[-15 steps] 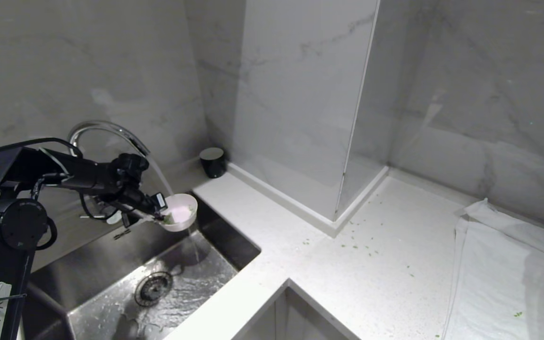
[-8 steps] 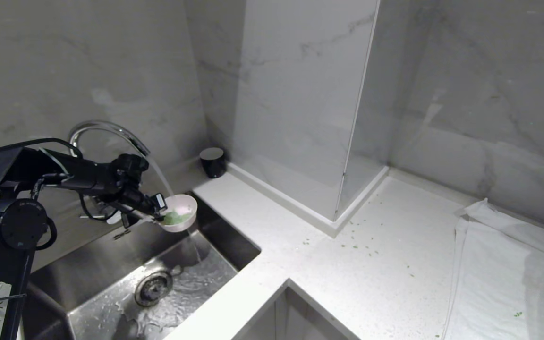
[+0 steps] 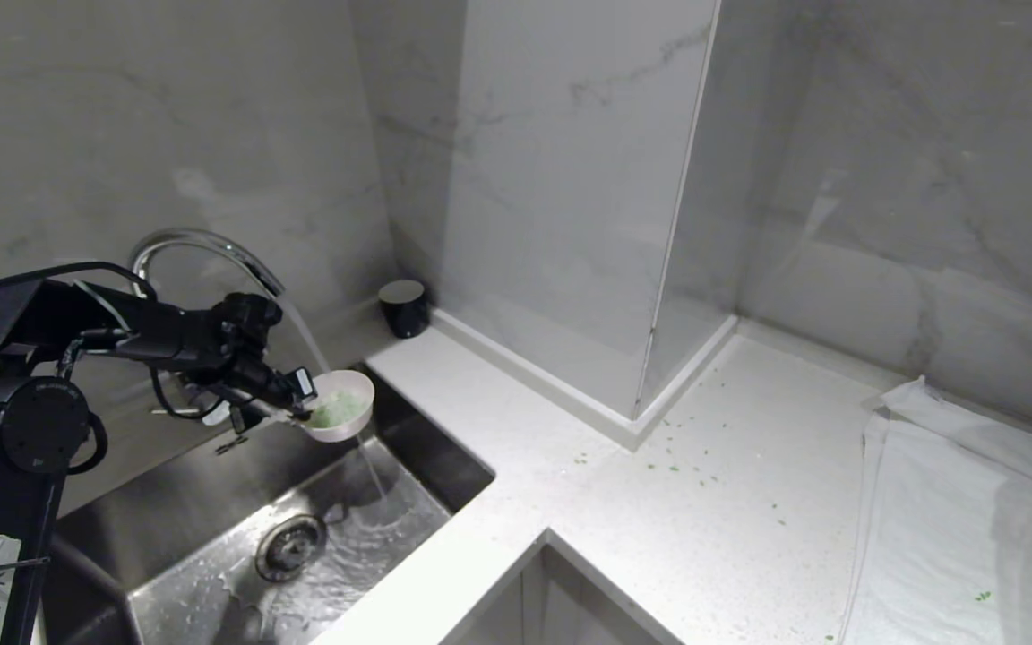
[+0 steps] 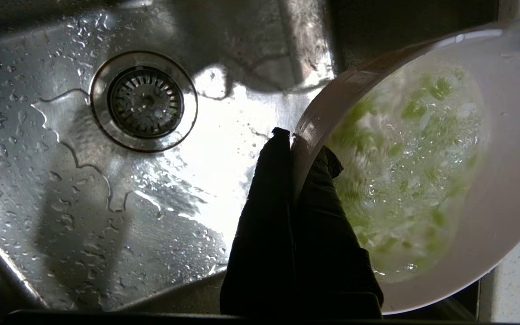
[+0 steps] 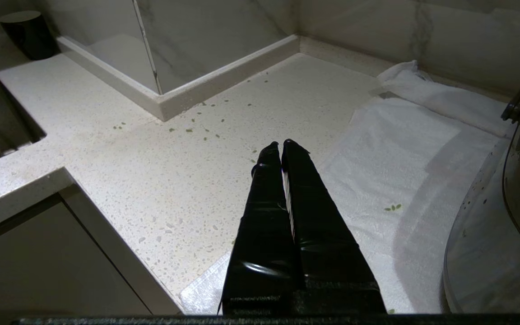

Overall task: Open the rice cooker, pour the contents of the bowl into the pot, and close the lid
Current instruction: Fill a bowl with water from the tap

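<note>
My left gripper (image 3: 301, 403) (image 4: 303, 144) is shut on the near rim of the small pale bowl (image 3: 343, 432) (image 4: 513, 158), one finger inside and one outside. It holds the bowl over the sink (image 3: 193, 502), under the running faucet (image 3: 202, 246). Water falls into the bowl, churns the green contents (image 3: 337, 414) (image 4: 404, 180) and spills over the rim in a thin stream. My right gripper (image 5: 281, 144) hangs shut and empty over the counter, at the towel's edge. The rice cooker is partly in view.
The sink's drain (image 3: 288, 546) (image 4: 145, 101) lies below the bowl, with wet steel around it. A black cup (image 3: 404, 307) stands in the wall corner. Green bits (image 3: 677, 466) dot the white counter. On the right, a white towel (image 3: 955, 520) (image 5: 400, 149) lies beside a shiny rice cooker (image 5: 481, 253).
The arm and bowl have stayed put under the tap. The green pieces have swirled from one side to cover the bowl's inside, and water keeps spilling into the sink.
</note>
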Controlling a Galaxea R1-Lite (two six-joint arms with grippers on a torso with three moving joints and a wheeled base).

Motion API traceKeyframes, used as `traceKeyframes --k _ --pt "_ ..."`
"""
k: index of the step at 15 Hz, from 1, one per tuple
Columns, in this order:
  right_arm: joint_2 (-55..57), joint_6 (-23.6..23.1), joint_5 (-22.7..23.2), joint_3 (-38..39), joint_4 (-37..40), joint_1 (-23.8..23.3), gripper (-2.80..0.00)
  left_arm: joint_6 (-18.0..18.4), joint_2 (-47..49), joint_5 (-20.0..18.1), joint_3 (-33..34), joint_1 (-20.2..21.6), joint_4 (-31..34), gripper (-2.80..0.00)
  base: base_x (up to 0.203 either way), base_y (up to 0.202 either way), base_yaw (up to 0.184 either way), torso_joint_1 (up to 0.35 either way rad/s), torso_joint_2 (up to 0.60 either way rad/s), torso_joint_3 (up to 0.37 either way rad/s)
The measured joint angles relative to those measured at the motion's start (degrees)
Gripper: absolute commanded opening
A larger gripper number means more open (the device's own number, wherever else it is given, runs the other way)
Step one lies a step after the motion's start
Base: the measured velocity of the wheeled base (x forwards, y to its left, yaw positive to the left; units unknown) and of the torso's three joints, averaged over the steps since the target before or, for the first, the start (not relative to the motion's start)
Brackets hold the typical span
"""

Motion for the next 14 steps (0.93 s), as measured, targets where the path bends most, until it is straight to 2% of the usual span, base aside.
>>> traceKeyframes --k 14 --pt "0.0 0.0 0.0 0.0 0.0 0.0 -2.80 -0.2 0.2 0.0 -0.7 0.0 1.1 -2.80 0.000 0.000 0.000 0.000 0.00 0.000"
